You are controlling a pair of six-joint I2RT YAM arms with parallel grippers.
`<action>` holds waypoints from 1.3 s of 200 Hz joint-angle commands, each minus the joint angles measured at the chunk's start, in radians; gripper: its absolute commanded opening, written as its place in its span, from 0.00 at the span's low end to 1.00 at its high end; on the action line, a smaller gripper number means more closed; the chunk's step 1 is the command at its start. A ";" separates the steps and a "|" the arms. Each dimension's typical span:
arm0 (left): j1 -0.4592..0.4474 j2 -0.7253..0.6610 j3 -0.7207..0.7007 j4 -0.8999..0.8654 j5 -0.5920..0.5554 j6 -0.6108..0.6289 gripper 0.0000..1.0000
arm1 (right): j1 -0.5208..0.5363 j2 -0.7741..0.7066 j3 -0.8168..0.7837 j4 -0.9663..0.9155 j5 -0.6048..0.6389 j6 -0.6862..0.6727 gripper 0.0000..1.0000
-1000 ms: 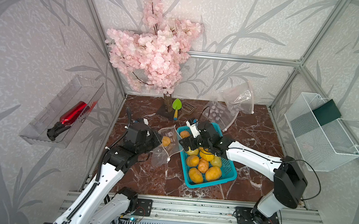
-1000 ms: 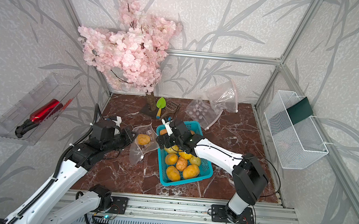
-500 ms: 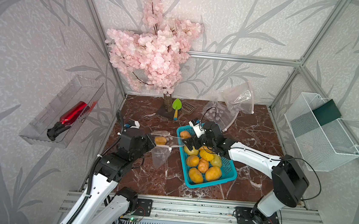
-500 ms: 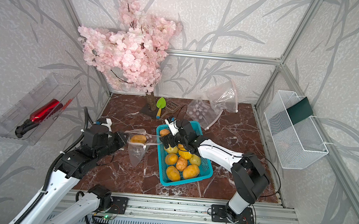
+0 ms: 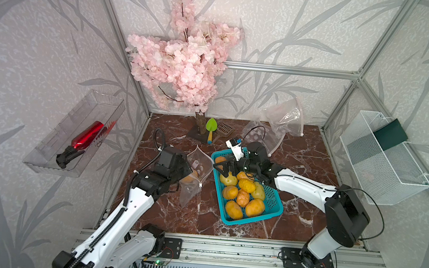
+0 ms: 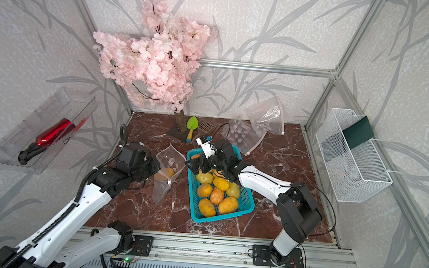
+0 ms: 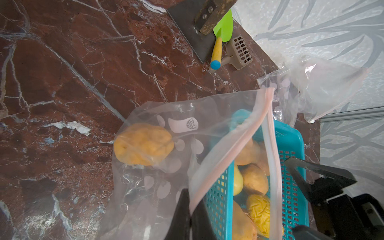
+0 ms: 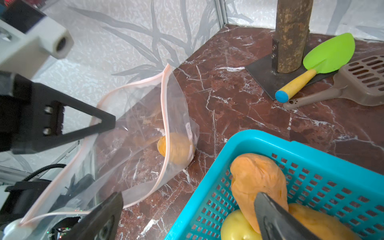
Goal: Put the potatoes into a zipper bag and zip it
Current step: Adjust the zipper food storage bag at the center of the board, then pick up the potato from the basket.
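A clear zipper bag stands open left of the teal basket. My left gripper is shut on the bag's pink zip rim and holds the mouth up. One orange potato lies inside the bag. Several more potatoes fill the basket. My right gripper hangs open over the basket's far left corner. One of its fingers is beside an orange potato, and nothing is held.
Spare clear bags lie at the back. A green trowel, a brown scoop and the blossom tree's base plate stand behind the basket. A white wire basket hangs on the right wall.
The left gripper has lowered the bag's rim a little, and the bag now stands open. The right gripper stayed over the basket's far corner.
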 commanded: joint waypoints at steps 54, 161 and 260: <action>-0.006 -0.007 0.029 -0.062 -0.069 0.006 0.00 | -0.105 0.031 -0.114 0.097 0.073 -0.002 0.99; -0.026 0.148 0.168 -0.244 -0.080 0.067 0.00 | -0.069 0.274 0.001 0.080 0.116 -0.189 0.93; -0.171 0.210 0.190 -0.181 -0.102 0.094 0.00 | -0.026 0.348 0.101 0.033 0.127 -0.173 0.90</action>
